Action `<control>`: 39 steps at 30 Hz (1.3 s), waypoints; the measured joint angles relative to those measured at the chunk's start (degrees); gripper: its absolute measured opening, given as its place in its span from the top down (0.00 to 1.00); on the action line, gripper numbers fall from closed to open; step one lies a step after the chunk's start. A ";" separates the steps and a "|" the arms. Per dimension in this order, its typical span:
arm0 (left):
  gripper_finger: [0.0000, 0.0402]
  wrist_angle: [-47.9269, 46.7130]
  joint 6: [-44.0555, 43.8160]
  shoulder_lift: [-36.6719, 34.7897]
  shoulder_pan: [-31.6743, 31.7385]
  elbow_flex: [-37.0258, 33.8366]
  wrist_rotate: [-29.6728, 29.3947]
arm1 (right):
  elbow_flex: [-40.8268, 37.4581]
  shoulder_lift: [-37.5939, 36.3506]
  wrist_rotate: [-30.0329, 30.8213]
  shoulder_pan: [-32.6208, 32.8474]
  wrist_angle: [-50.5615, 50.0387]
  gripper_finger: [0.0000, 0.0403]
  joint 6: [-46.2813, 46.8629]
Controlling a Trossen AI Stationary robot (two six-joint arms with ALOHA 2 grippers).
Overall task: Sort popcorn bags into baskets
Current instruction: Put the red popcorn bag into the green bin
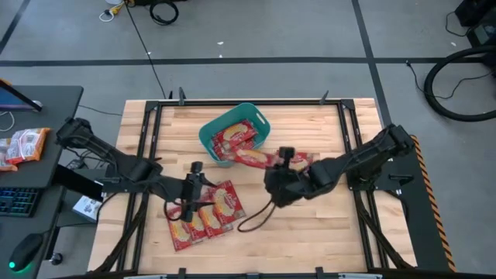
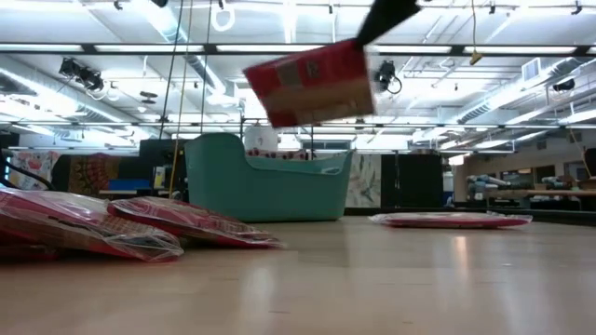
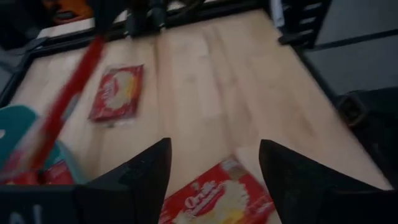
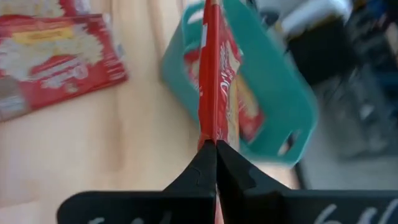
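- Right now your right pincer (image 4: 214, 149) is clamped edge-on to a red bag (image 4: 217, 74), its two fingers pressed together on the packet's rim.
- In the high view that held bag (image 1: 256, 157) hangs above the desk (image 1: 310, 225) just beside the tub (image 1: 260, 116), between the tub and the right pincer (image 1: 285, 157).
- In the low view you see the same bag (image 2: 312, 84) lifted clear of the desk, tilted, in front of and above the tub (image 2: 265, 181).
- The tub sits toward the far middle of the desk and already has red bags (image 1: 236, 138) lying inside it.
- Your left pincer (image 3: 214, 171) is spread wide with nothing between its fingers; it hovers over the bag pile (image 1: 203, 213) at the near left of the desk.
- Under it, one bag (image 3: 217, 199) of the pile shows between the open fingers.
- The pile is several overlapping bags lying flat; the exact count is hard to tell.
- One more bag (image 3: 118, 92) lies flat alone on the desk, near the right arm; in the high view the arm partly covers it (image 1: 304, 160).
- In the low view, that single bag (image 2: 447, 220) lies to the right of the tub, and the pile (image 2: 130, 228) to its left.
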 joint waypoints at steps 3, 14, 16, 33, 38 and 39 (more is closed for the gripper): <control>0.39 0.16 0.02 -1.13 -0.71 0.21 1.73 | 0.03 0.55 0.12 -2.52 6.43 0.99 -15.03; 0.40 0.03 -0.46 -2.52 -3.86 0.23 2.85 | -1.96 2.79 -10.89 -16.42 25.97 0.99 -50.85; 0.40 -0.32 -0.46 -2.52 -3.91 0.23 2.89 | -3.15 2.70 -15.96 -19.12 29.46 0.99 -54.00; 0.40 -0.21 -0.03 -2.52 -3.69 0.23 0.04 | -16.64 2.70 -32.07 -37.36 43.75 0.89 -67.07; 0.40 -0.27 -0.21 -2.52 -3.69 0.23 0.04 | -16.67 2.59 -16.88 -37.01 44.23 0.74 -60.89; 0.40 -0.25 -0.31 -2.52 -3.69 0.23 0.03 | -16.46 2.48 -12.65 -36.09 44.07 0.71 -59.59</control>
